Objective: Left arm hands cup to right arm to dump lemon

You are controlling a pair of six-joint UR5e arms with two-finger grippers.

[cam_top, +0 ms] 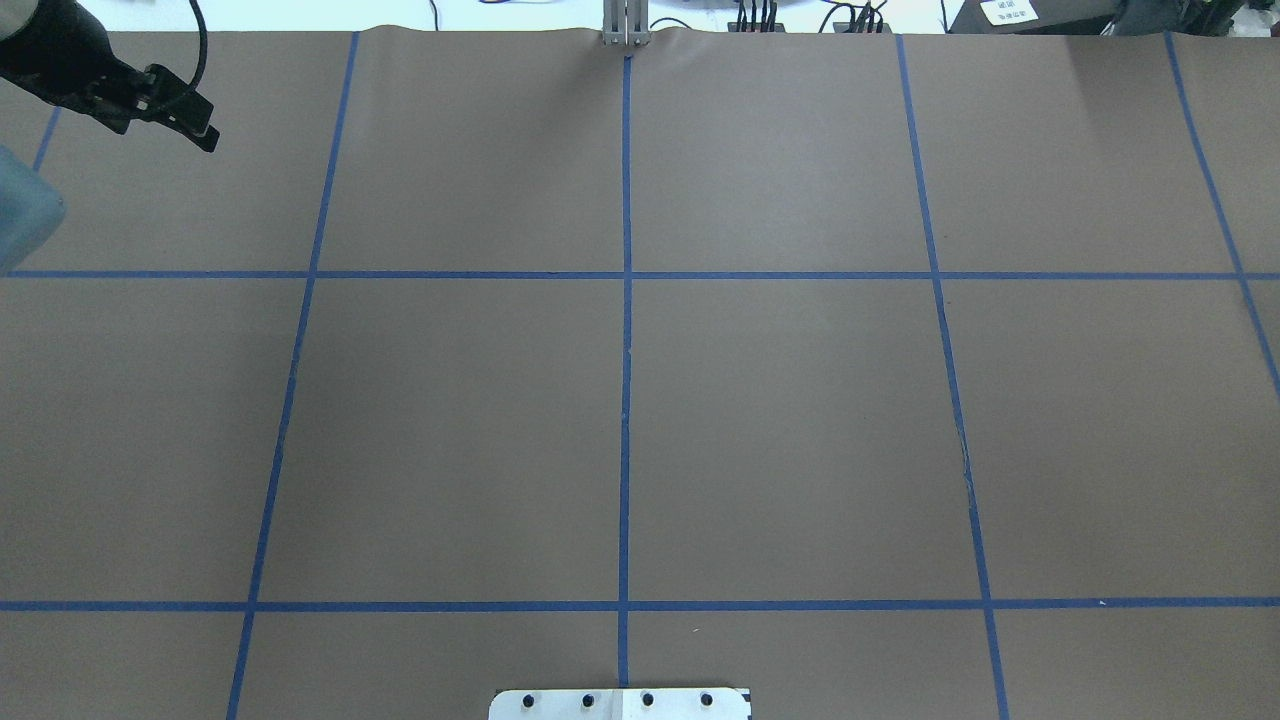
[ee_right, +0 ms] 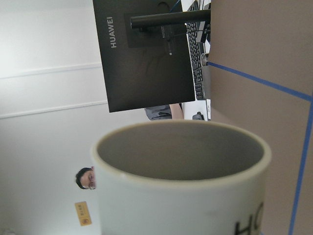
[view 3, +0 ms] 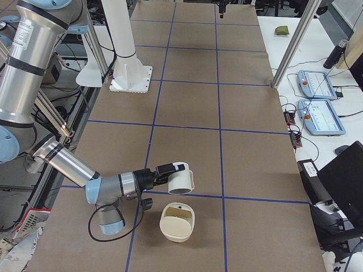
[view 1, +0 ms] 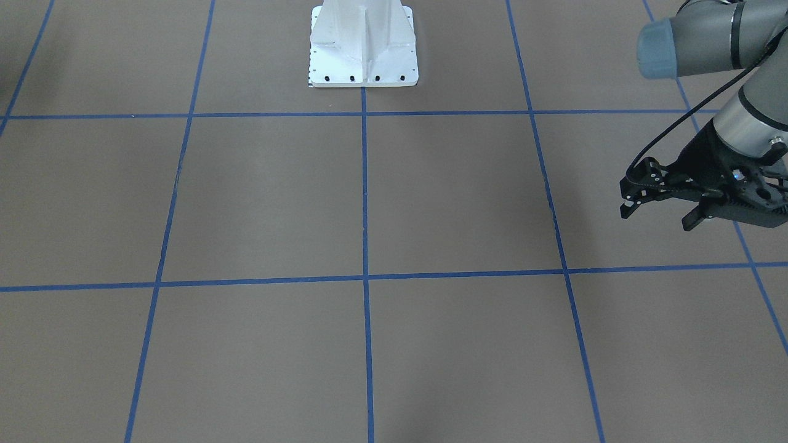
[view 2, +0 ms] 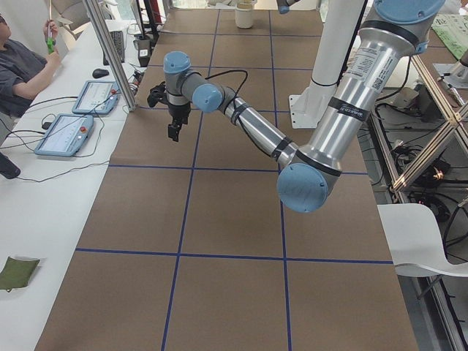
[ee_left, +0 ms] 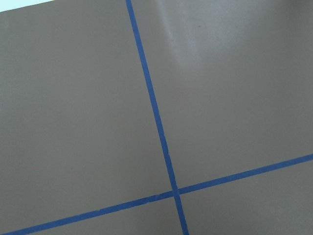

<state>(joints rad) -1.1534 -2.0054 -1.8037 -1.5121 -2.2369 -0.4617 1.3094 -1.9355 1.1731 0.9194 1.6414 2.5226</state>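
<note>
I judged the hand-over done: the cup [view 3: 181,180] hung tipped sideways in my right hand's grip, a bowl [view 3: 173,233] at its 6 o'clock, my left hand [view 1: 659,215] wide and empty; next, tilt further so any lemon drops in.

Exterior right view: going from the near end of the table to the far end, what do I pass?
Cream bowl → cup, tipped on its side → white robot pedestal → green pouch
</note>
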